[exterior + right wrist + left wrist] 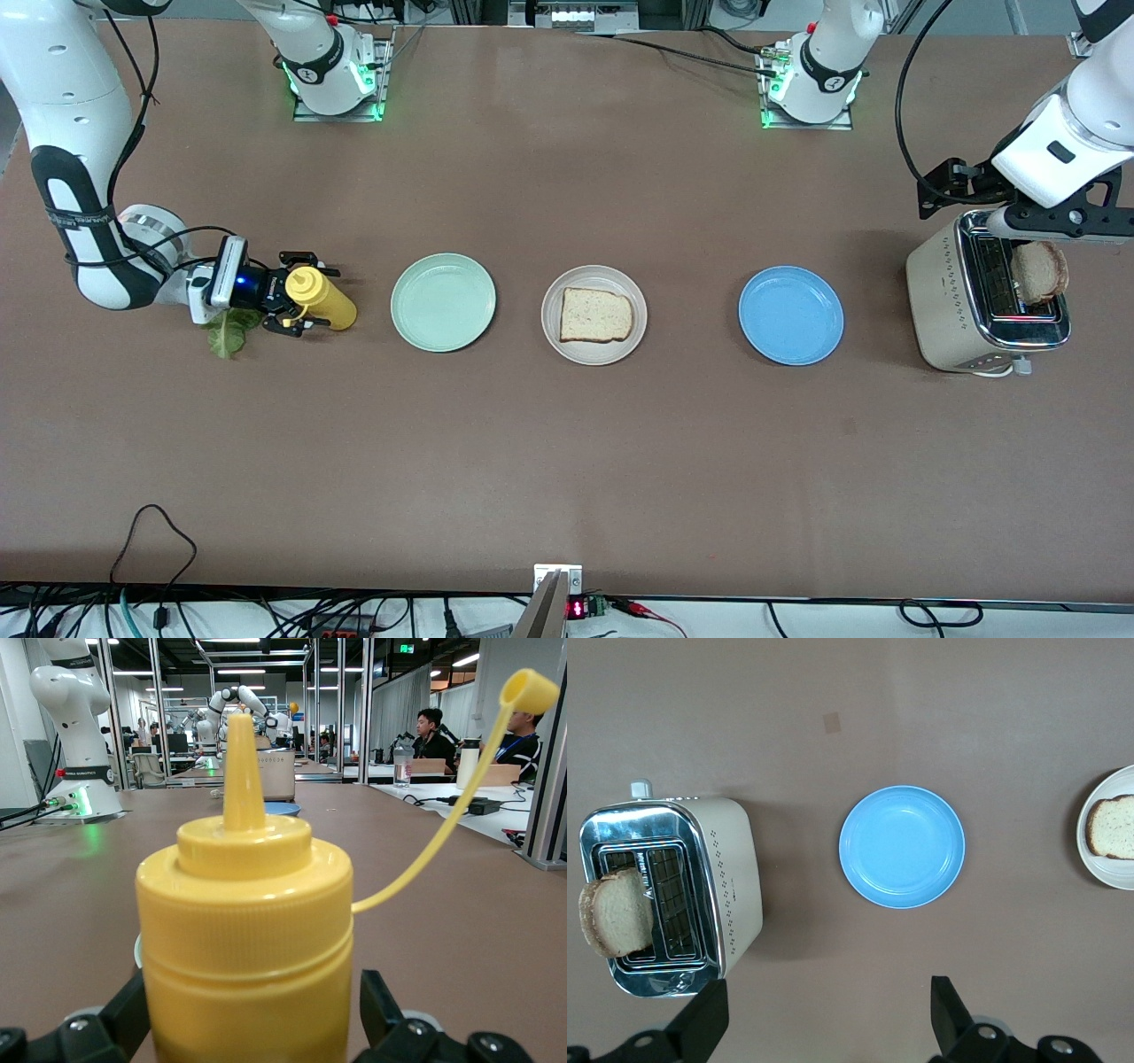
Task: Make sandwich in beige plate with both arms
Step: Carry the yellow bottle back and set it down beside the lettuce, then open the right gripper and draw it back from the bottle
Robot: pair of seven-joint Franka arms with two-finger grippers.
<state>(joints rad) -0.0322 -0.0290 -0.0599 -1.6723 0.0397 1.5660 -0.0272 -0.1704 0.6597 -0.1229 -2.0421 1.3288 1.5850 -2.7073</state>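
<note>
The beige plate (620,351) sits mid-table with one bread slice (596,315) on it; both also show in the left wrist view, plate (1099,870) and slice (1112,827). A second bread slice (1041,273) stands in a slot of the toaster (939,292), also seen from the left wrist (616,912). My left gripper (1045,232) hangs open and empty over the toaster (735,895). My right gripper (297,306) is low at the right arm's end, open, its fingers either side of an upright yellow squeeze bottle (321,301) (244,904). A green lettuce leaf (229,335) lies under that wrist.
A mint-green plate (443,301) lies between the bottle and the beige plate. A blue plate (790,315) (902,847) lies between the beige plate and the toaster. The bottle's open cap (529,689) hangs on its strap.
</note>
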